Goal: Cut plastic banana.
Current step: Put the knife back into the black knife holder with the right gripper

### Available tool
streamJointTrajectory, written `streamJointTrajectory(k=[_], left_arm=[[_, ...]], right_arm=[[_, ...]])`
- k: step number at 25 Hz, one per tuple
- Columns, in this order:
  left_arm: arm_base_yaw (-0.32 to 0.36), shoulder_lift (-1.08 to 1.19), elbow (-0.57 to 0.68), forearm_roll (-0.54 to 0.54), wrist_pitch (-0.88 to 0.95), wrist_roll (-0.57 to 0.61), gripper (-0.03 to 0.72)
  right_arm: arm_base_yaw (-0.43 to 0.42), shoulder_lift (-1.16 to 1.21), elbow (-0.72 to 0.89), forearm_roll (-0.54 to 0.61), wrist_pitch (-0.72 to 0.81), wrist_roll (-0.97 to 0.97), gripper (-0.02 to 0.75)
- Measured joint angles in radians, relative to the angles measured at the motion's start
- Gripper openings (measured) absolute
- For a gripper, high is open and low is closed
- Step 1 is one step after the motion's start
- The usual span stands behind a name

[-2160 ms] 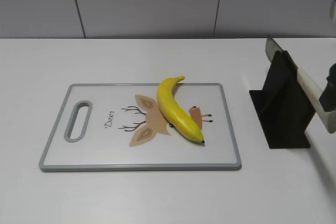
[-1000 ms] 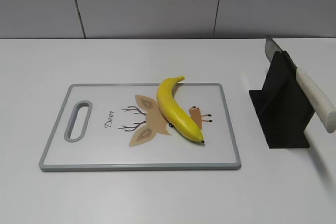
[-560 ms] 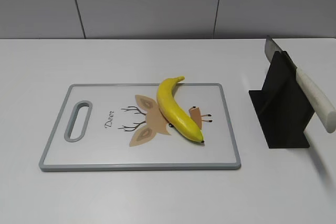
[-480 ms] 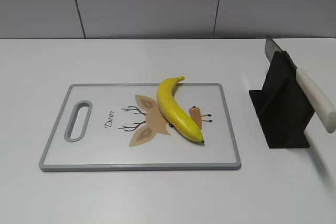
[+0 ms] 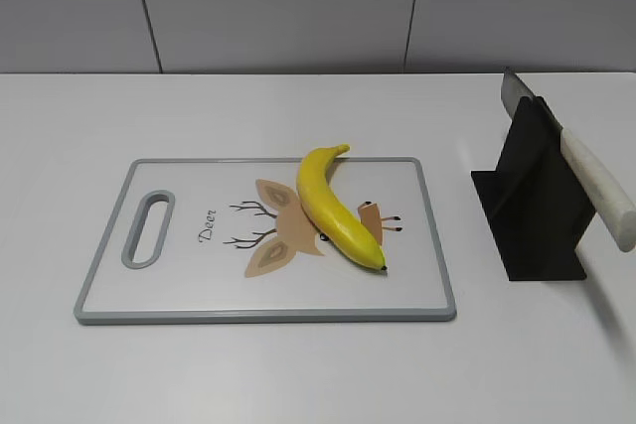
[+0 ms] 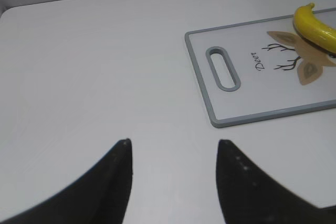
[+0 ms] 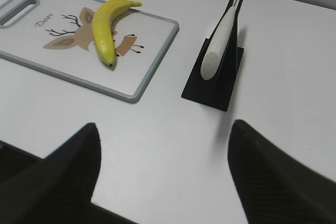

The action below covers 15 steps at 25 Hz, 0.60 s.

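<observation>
Nothing but the right arm had moved, leaving the exterior view; the glossy yellow plastic banana (image 5: 338, 208) lay uncut on the grey-rimmed white cutting board (image 5: 179, 300), both grippers (image 6: 173, 182) (image 7: 163, 177) spread, holding nothing.

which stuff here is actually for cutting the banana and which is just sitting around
For the job:
- plastic banana, whole, lying on the board
- knife, resting in its black stand
- deer-print cutting board
- left gripper and right gripper, both open and empty

Just there:
- white table
- grey panelled wall
</observation>
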Motion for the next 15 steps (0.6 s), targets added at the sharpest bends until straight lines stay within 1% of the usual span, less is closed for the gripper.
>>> streamJointTrajectory(k=[15], left_arm=[[0.0,0.0,0.0,0.0,0.0,0.0,0.495]], right_arm=[[-0.001,0.0,0.0,0.005,0.0,-0.001,0.585]])
